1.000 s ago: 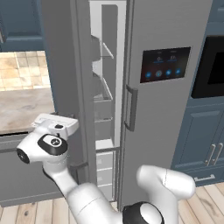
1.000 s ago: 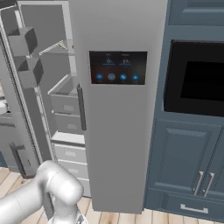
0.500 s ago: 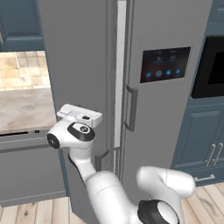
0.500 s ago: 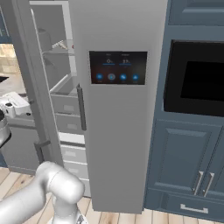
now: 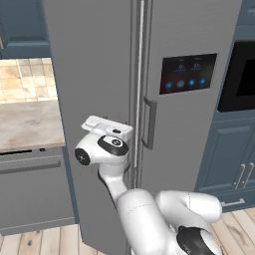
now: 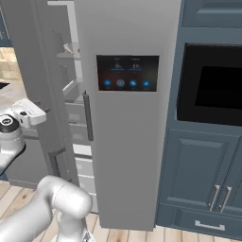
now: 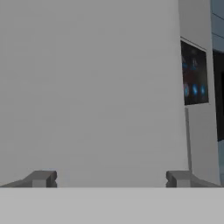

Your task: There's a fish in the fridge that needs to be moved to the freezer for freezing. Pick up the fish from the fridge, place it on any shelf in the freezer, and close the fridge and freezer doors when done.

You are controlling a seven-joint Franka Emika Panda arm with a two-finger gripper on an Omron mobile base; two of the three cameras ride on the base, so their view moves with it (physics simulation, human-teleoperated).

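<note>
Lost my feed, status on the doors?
Pincer open, empty, facing freezer door. Freezer door ajar, shelves showing. Fridge door shut. Nothing blocking.

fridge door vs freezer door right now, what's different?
The fridge door is fully closed and bears a black panel with blue lights; the freezer door is plain and still ajar, with shelves visible through the gap. The open claw faces the freezer door only. Both are tall, flat, grey.
</note>
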